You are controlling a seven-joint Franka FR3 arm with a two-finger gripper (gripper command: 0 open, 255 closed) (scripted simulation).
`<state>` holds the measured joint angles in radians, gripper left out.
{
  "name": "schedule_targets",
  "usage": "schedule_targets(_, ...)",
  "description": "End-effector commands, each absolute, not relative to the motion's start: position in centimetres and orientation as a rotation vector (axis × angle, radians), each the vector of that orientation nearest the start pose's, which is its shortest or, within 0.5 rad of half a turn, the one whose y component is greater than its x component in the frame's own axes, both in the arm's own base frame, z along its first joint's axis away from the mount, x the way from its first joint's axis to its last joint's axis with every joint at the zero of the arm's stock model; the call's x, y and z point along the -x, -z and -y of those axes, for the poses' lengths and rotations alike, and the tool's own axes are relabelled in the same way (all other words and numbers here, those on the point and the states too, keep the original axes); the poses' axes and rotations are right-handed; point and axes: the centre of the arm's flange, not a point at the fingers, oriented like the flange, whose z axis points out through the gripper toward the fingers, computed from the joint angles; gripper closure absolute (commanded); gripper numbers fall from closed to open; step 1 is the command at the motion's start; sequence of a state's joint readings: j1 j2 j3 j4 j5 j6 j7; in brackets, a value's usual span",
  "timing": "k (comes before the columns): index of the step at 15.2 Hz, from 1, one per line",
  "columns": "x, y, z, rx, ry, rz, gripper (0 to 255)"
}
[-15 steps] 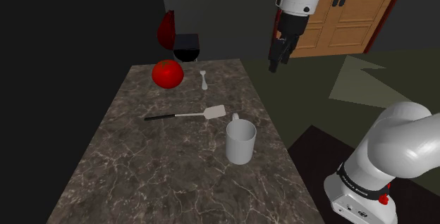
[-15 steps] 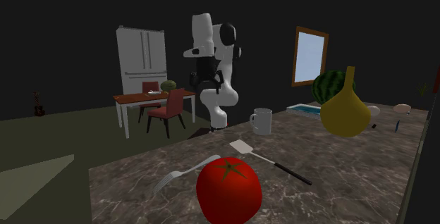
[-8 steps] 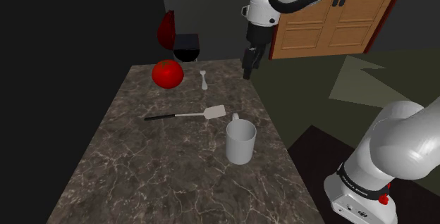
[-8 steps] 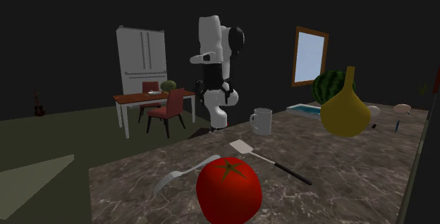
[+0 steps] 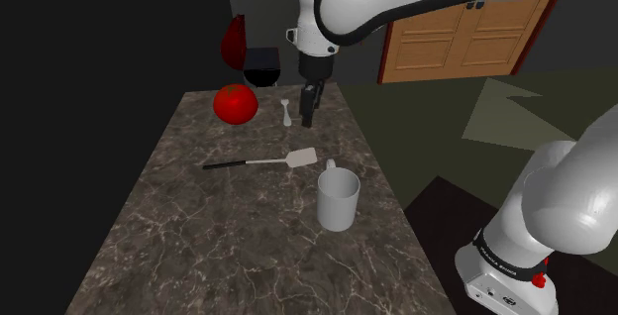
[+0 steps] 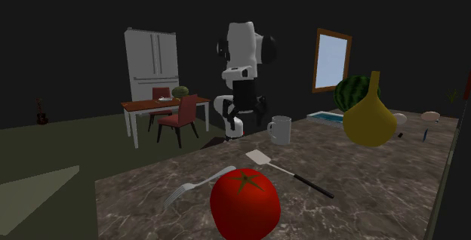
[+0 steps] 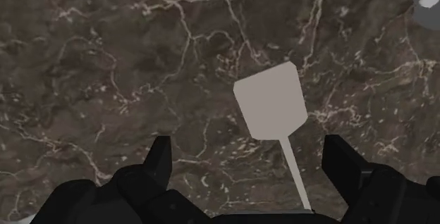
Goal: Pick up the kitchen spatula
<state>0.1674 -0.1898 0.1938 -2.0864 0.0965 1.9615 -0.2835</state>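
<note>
The spatula [image 5: 262, 161] lies flat on the dark marble counter [image 5: 198, 249] at the middle of the shoulder view. Its black handle points to frame left, and its pale blade sits just beside the white mug [image 5: 338, 199]. The gripper [image 5: 309, 115] hangs above the counter's far part, pointing down, fingers spread wide and touching nothing. In the wrist view the blade [image 7: 270, 101] and thin neck fall between the two fingers, so the hand seems posed to line up over the tool before descending. The mug stands upright, and its inside looks bare as far as can be told. A red tomato [image 5: 236, 103] and a fork [image 5: 286, 113] lie toward the frame's upper left.
</note>
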Motion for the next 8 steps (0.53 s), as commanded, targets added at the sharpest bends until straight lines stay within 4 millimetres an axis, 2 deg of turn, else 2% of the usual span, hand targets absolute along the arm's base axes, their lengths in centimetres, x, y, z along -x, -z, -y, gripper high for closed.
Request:
schedule_targets(1,-48.2,-50.1,-20.9,2.916,0.092,1.016,0)
schedule_targets(8,-51.4,-47.0,-29.1,2.805,0.092,1.327,0)
